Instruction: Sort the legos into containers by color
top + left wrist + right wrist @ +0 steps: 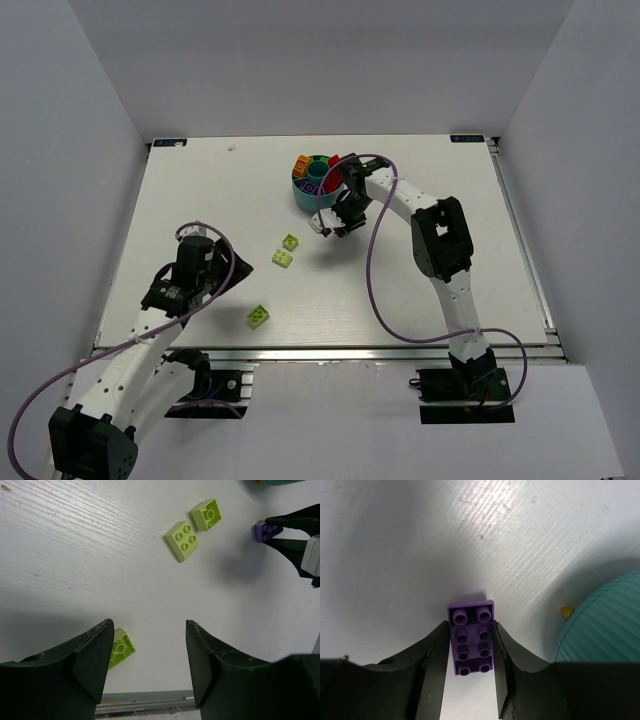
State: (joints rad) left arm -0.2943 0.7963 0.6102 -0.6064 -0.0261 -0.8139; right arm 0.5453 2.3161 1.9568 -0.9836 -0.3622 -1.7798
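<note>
Holding the purple brick (pixel 471 639), studs up in two rows of four, clamped by its long sides in the right jaws, low beside the teal bowl (pixel 605 625). We judge it must clear the rim before release over the purple wedge. Left jaws apart over the desk (pixel 200 190); three lime bricks (pixel 283 258) lie loose.

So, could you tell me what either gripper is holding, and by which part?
The right gripper pinches the purple brick across its two long sides, far end protruding. The left gripper is open, holding nothing.
</note>
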